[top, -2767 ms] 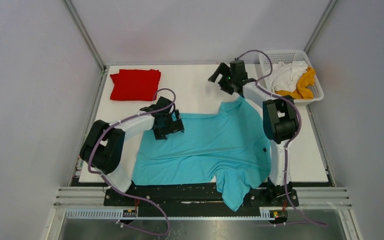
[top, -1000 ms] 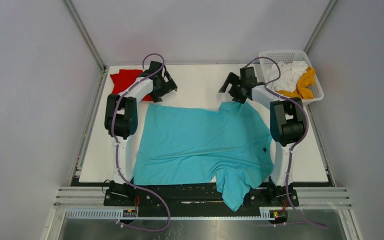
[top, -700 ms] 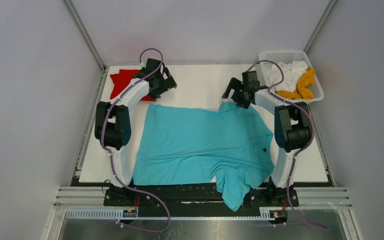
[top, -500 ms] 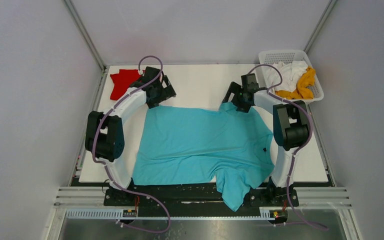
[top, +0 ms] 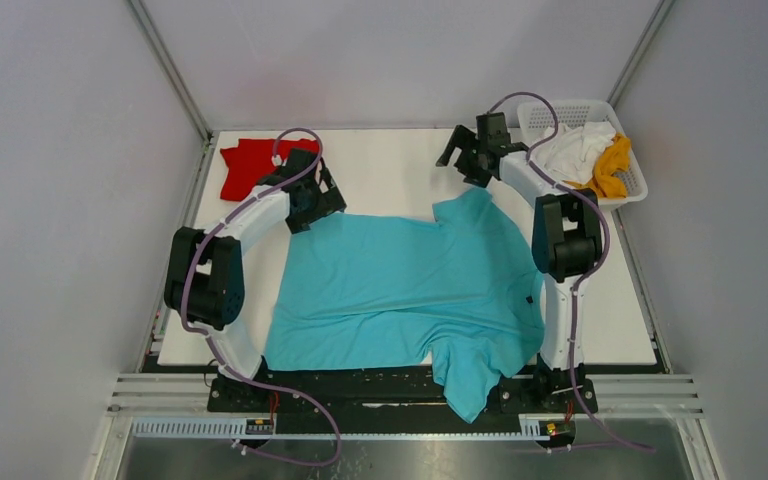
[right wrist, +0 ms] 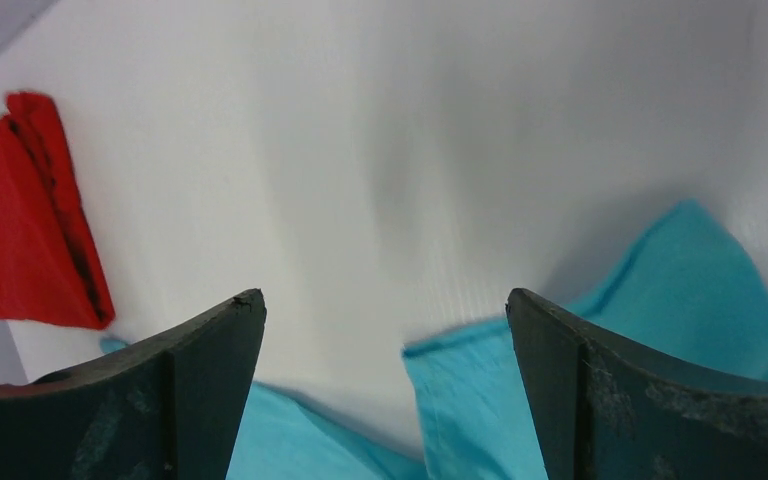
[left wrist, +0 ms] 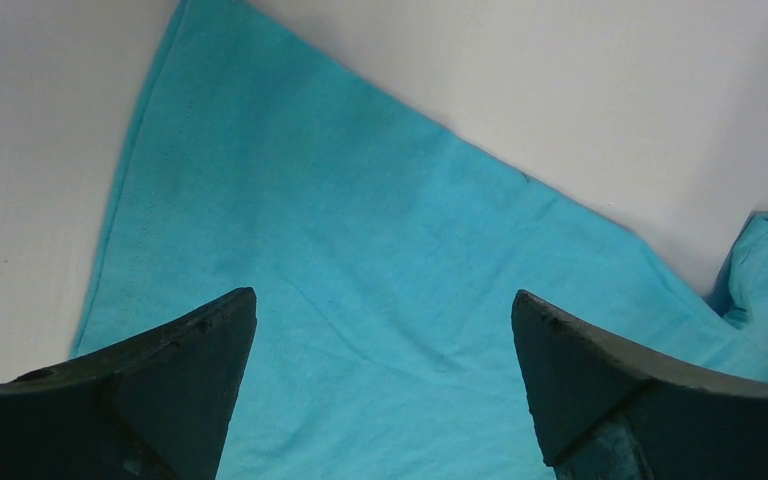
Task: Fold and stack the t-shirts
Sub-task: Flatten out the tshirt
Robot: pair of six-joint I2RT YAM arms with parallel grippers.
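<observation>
At the desk's (top: 390,165) far side, left pincer (left wrist: 384,305) stands wide open, empty, over the blue shirt's (top: 410,285) corner edge; right pincer (right wrist: 385,300) likewise, over desk beyond the shirt.

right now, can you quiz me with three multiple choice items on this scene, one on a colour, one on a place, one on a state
1. What colours are the clothes in the basket?
A red and turquoise
B a white t-shirt and a mustard-yellow t-shirt
C black and green

2. Where is the red t-shirt?
A in the basket
B hanging off the near edge
C at the far left corner of the table

3. How are the left hand and right hand?
A both open, holding nothing
B both shut on cloth
C left shut, right open

Answers:
1 B, the top view shows white and yellow cloth in it.
2 C, it lies folded there, beyond the left arm.
3 A, each wrist view shows the hand spread wide with nothing gripped.
</observation>
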